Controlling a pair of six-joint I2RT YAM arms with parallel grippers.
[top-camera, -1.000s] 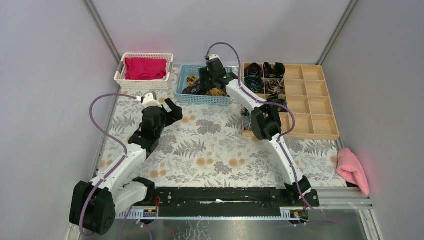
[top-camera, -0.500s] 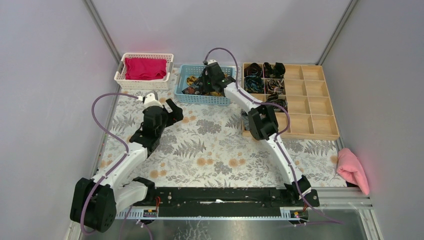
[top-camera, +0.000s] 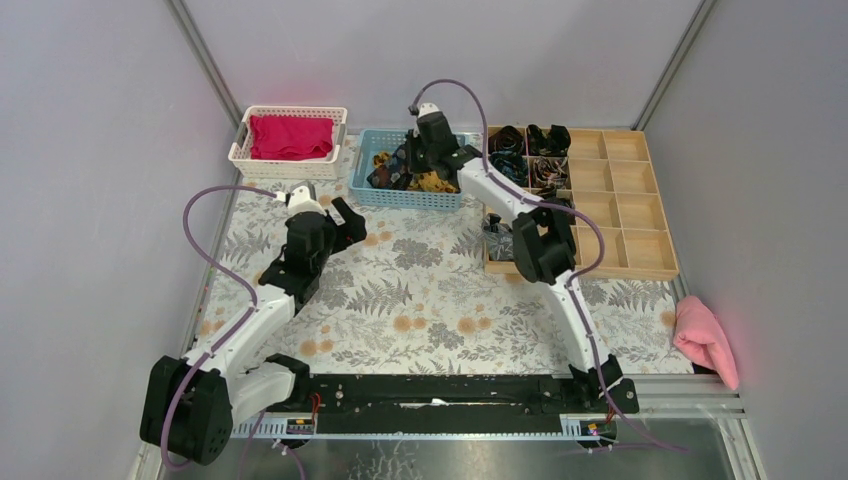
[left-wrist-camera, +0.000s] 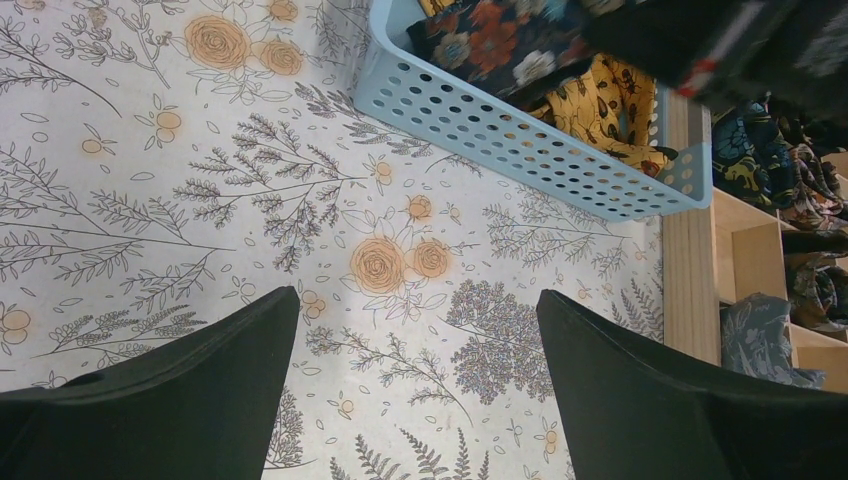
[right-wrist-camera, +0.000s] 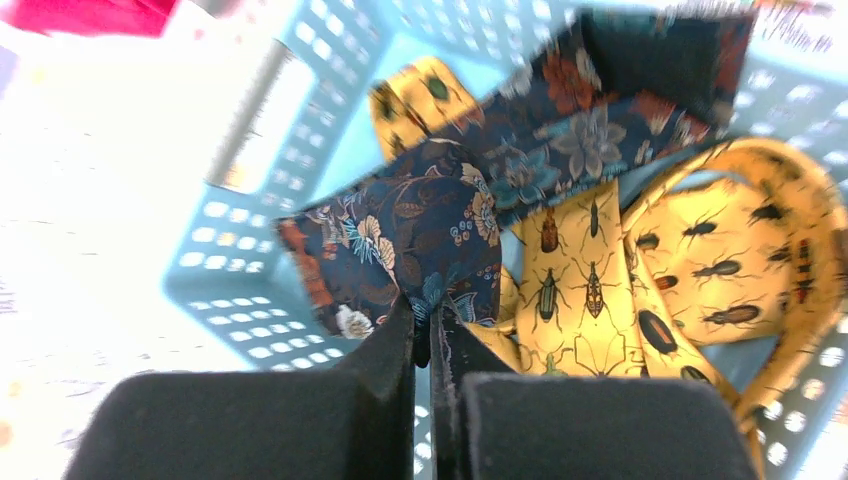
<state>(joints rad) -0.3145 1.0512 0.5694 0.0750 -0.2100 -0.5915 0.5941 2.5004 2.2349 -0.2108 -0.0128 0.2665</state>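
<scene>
Item 1. Right gripper (right-wrist-camera: 422, 322): positioned over the blue plastic basket (top-camera: 405, 198) at the far middle of the table. The fingers were closed tight, pinching a fold of the navy floral tie (right-wrist-camera: 420, 235). The fold rose up between the two pads, and the rest of the tie draped back into the basket.

Item 2. Navy floral tie: dark blue cloth with cream, orange and teal blossoms. It lay in the left half of the basket, partly over a yellow beetle-print tie (right-wrist-camera: 590, 290), with its edge near the basket wall.

Item 3. Yellow beetle-print tie: loosely coiled in the same basket, just beside and partly under the gripped tie.

Item 4. Left gripper (left-wrist-camera: 417, 298): fingers spread wide and holding nothing. It hung above the floral tablecloth (top-camera: 420, 290), near the basket's front left corner and apart from it.

Item 5. Wooden compartment tray (top-camera: 640, 250): stood just right of the basket. Rolled ties (top-camera: 530, 165) filled the compartments on its left side. A grey-blue roll (left-wrist-camera: 755, 335) sat in a near-left compartment.

Item 6. White basket (top-camera: 240, 150): at the far left, beside the blue one, holding a red cloth (top-camera: 290, 137).

Item 7. Pink cloth (top-camera: 705, 340): lay bunched at the right edge, well apart from both grippers.
</scene>
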